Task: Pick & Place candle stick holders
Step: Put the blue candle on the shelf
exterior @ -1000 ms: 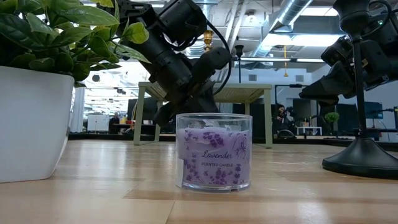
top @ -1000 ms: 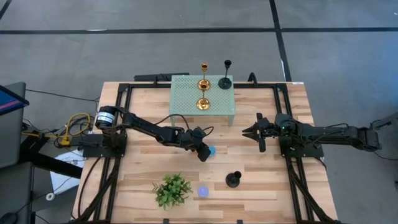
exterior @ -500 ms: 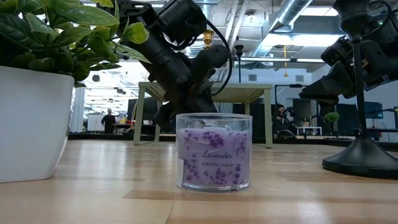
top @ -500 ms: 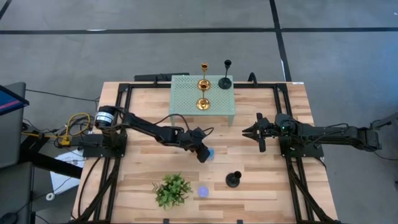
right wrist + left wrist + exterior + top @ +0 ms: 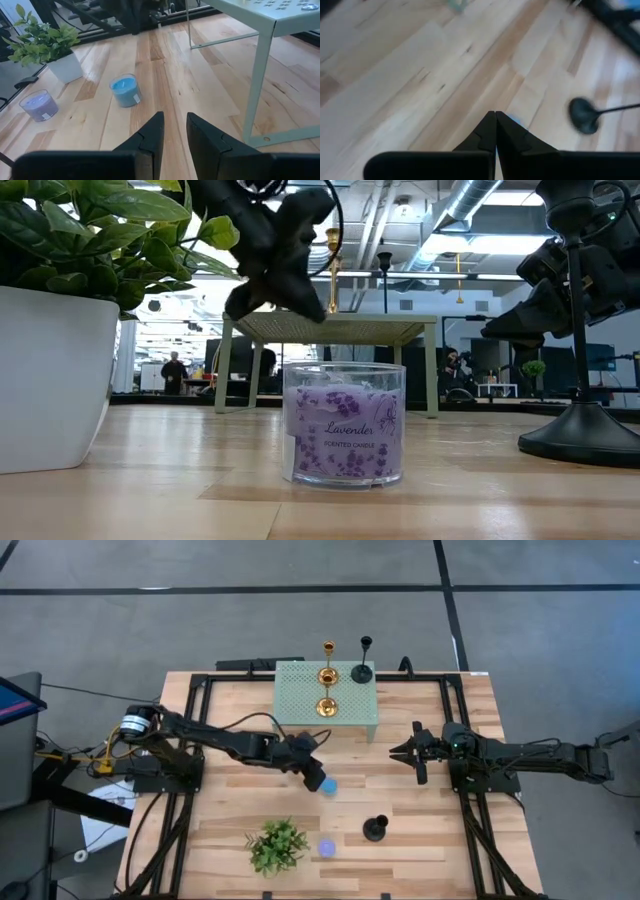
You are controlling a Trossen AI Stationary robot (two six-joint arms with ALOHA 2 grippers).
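Black holder on table, left jaws shut

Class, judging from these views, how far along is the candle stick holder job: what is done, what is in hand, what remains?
Done: two gold holders and one black holder stand on the green stand. In hand: nothing; the left gripper is shut and empty, the right gripper waits open. Left: the other black holder stands on the table.

Blue candle mid-table — purple lavender candle beside the potted plant, near edge.
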